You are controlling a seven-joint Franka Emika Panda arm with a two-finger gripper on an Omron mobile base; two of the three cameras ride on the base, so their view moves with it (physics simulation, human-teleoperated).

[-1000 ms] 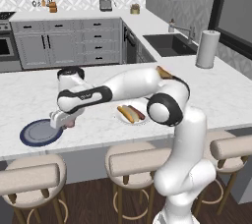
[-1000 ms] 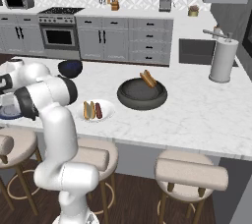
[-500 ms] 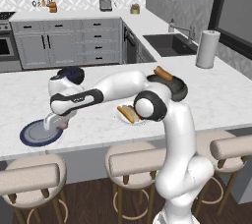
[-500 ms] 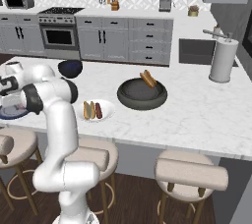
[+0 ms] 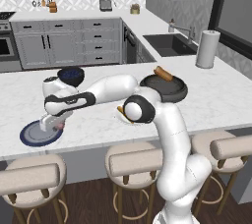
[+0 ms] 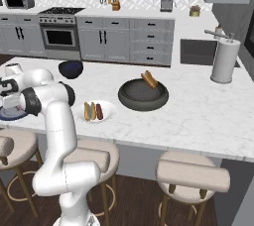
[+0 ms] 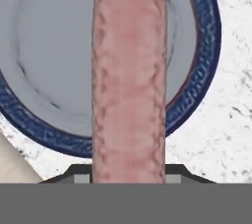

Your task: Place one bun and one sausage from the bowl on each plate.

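End effector (image 5: 53,126) is closed on a sausage (image 7: 129,78), held just above the blue-rimmed plate (image 5: 30,137) at the near left of the desk (image 5: 216,95). White plate (image 6: 108,114) near the desk's middle carries a bun (image 6: 88,111) and a second sausage (image 6: 99,111) side by side. Another bun (image 6: 148,79) sits in the dark bowl (image 6: 135,101), right of the white plate. Small dark-blue bowl (image 6: 70,69) is located farther back.
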